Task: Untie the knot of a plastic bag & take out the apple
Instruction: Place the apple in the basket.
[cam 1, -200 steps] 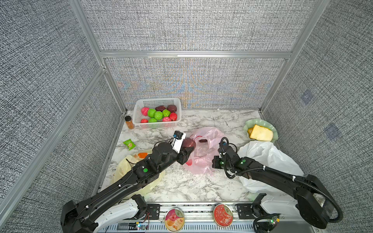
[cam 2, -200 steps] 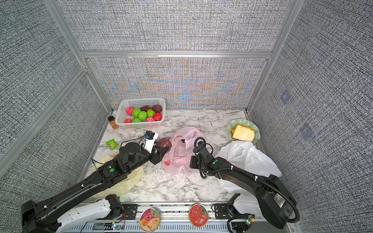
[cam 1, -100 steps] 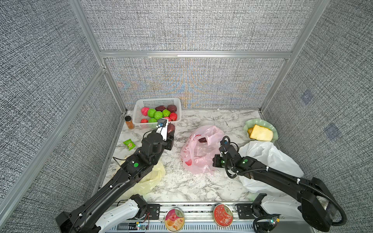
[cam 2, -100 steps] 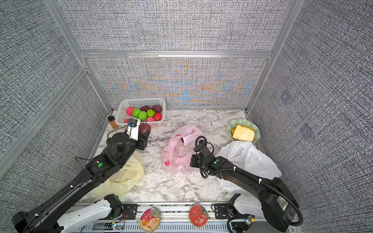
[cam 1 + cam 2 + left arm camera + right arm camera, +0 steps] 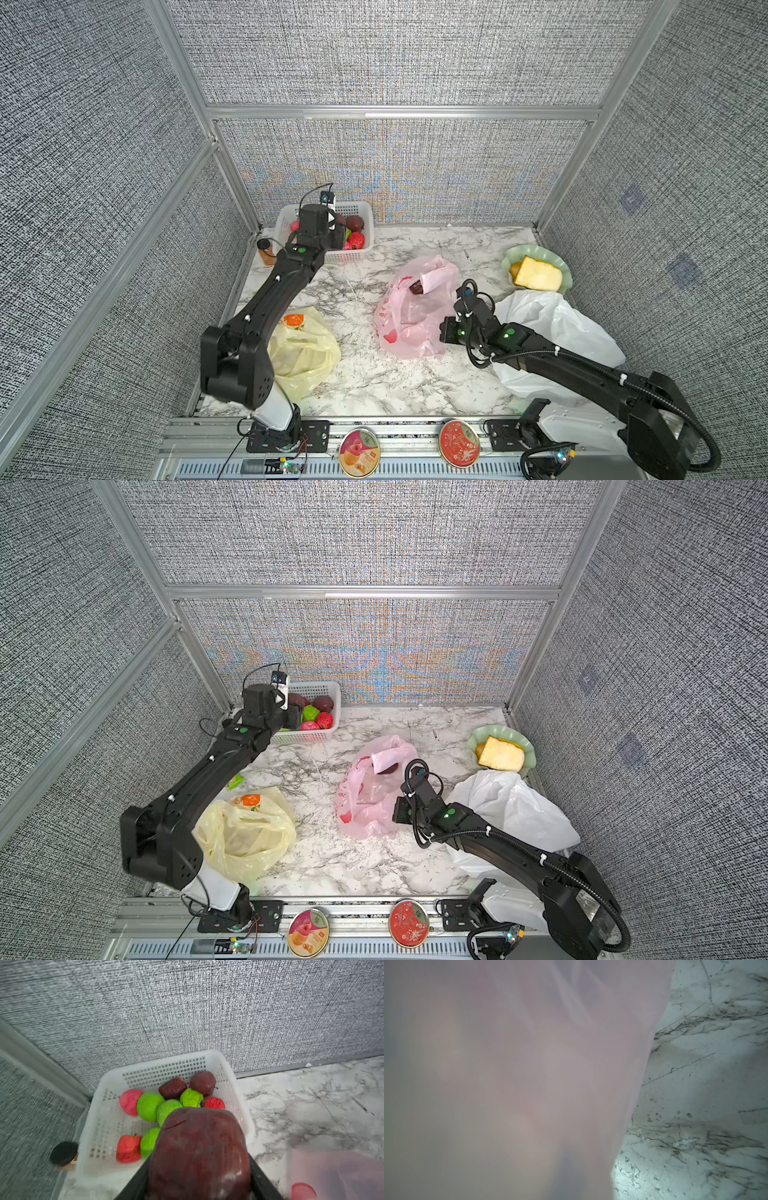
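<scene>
My left gripper (image 5: 199,1167) is shut on a dark red apple (image 5: 199,1153), which fills the space between its black fingers (image 5: 261,1178). It hangs over the front of the white basket (image 5: 158,1061), which holds several red, green and dark fruits. In both top views the left gripper (image 5: 337,235) (image 5: 294,717) is above that basket (image 5: 361,208) at the back left. The pink plastic bag (image 5: 415,311) lies mid-table, open, with a dark fruit (image 5: 417,287) inside. My right gripper (image 5: 446,334) is pressed into the bag's right side. Pink plastic (image 5: 508,1084) covers its jaws.
A yellow bag (image 5: 299,353) lies front left and a white bag (image 5: 552,332) lies under the right arm. A green plate (image 5: 509,259) with bread sits back right. A black-lidded bottle (image 5: 266,249) stands left of the basket. Two tins (image 5: 359,451) (image 5: 459,442) sit at the front edge.
My left arm has carried the dark red apple from the pink bag's mouth back and left to above the white basket. The right gripper has stayed at the bag.
</scene>
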`<state>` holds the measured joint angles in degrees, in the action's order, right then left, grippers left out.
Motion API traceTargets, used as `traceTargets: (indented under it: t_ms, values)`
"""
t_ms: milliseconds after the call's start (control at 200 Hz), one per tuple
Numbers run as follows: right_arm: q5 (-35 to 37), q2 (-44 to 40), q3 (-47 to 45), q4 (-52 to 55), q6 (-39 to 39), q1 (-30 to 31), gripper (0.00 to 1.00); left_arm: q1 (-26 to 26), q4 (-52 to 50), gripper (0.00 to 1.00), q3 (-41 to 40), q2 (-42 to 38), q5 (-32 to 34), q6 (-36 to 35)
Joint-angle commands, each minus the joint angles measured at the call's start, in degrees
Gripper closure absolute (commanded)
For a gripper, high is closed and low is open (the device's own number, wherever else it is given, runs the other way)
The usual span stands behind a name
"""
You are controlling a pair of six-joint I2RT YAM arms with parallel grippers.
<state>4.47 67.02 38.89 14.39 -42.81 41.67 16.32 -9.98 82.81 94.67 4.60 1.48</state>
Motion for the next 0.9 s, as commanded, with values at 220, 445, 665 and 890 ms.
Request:
traceTargets:
  t_ms: [220, 445, 665, 890]
  values:
    - [0.99, -1.58, -2.03, 0.5, -1.77, 0.03, 1.0, -3.29, -7.12, 0.39, 21.78, 22.9, -4.61, 0.62]
    - [0.63, -0.99, -1.92, 0.23, -1.8, -0.01, 1.0, -3.37, -9.76, 0.28, 27.41, 26.97, -4.25, 0.28]
    - [0.26, -0.18, -1.74, -0.45, -1.71, -0.01, 1.0, -3.48, -10.72, 0.24, 27.41, 24.72, -3.72, -0.9]
    - [0.1, -0.21, -1.67, -0.64, -1.71, -0.01, 1.0, -3.43, -10.65, 0.24, 23.61, 19.59, -5.03, -1.22]
